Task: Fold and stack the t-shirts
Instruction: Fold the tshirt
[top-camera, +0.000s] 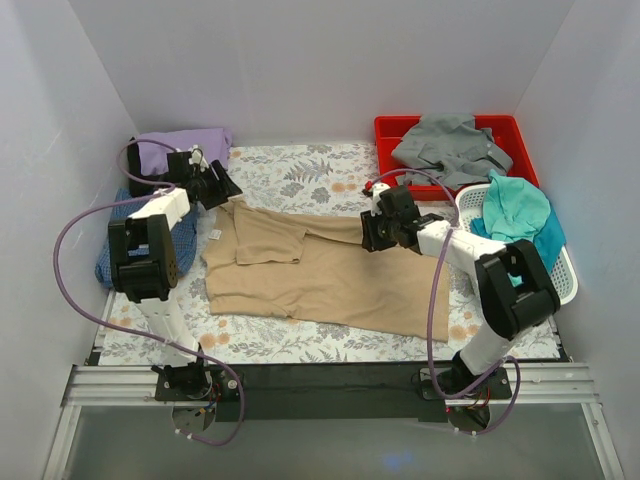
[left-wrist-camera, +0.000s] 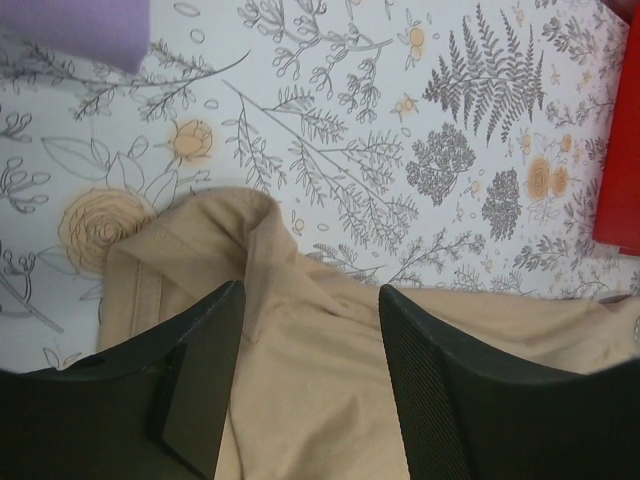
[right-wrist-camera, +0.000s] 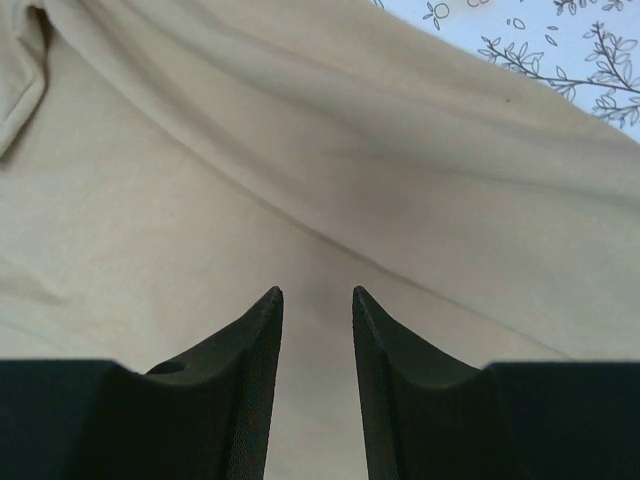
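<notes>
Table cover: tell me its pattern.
The table cover is white with grey ferns and orange flowers, clearest in the left wrist view.

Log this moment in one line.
left gripper: open above tan shirt corner | right gripper: open above its far edge | state: spread, unstacked

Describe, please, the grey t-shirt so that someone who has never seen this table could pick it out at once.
Look to the far right corner of the floral-patterned table, where a red bin stands. The grey t-shirt lies crumpled inside it, the only garment in a red container; its neighbour, the teal t-shirt, sits in the white basket just in front.
</notes>
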